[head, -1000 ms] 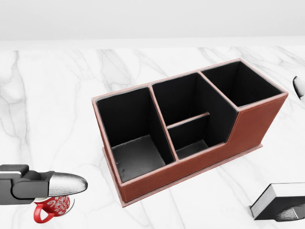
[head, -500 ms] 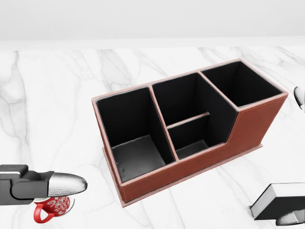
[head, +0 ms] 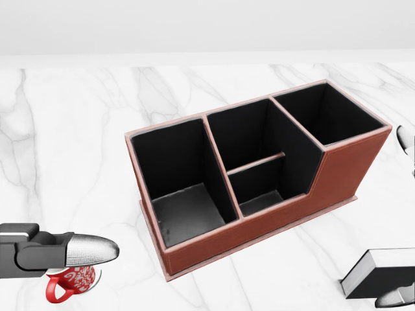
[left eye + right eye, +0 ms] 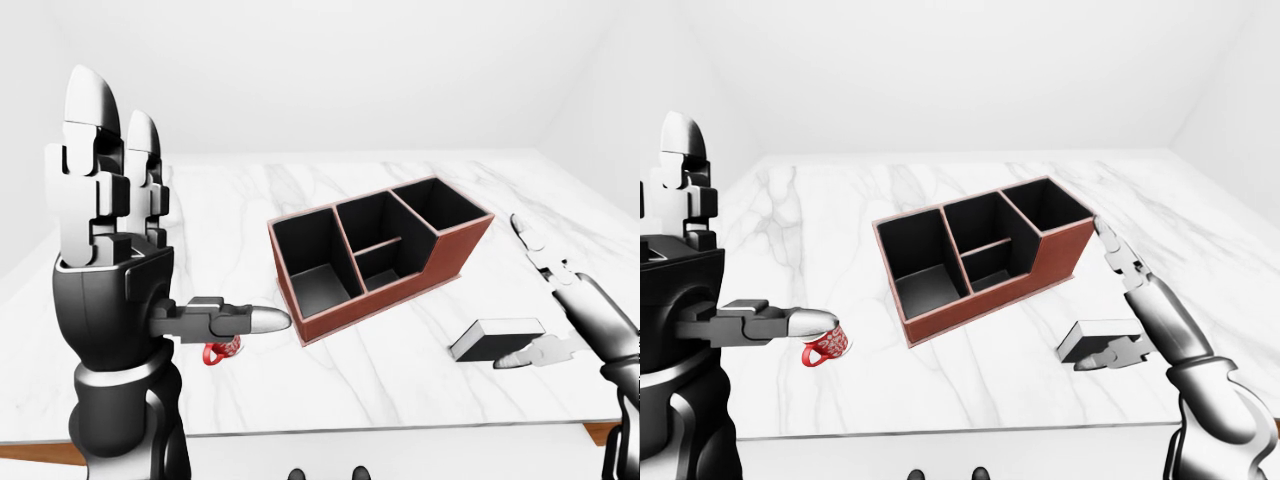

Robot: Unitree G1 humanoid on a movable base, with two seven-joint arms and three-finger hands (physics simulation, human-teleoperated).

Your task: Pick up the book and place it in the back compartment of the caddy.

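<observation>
Your right hand (image 4: pixel 1132 322) unclenched, thumb touching book (image 4: pixel 497 338) on bench (image 4: pixel 400 370); left hand (image 4: pixel 110 250) unclenched, raised; caddy (image 3: pixel 259 168) empty.

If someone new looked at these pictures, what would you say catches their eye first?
Most likely the reddish-brown leather caddy with black compartments, set at an angle mid-table on the white marble table. Next, the left hand raised tall at the left-eye view's left, above a small red patterned mug. At lower right, the open right hand reaches round the dark book with white pages.
</observation>
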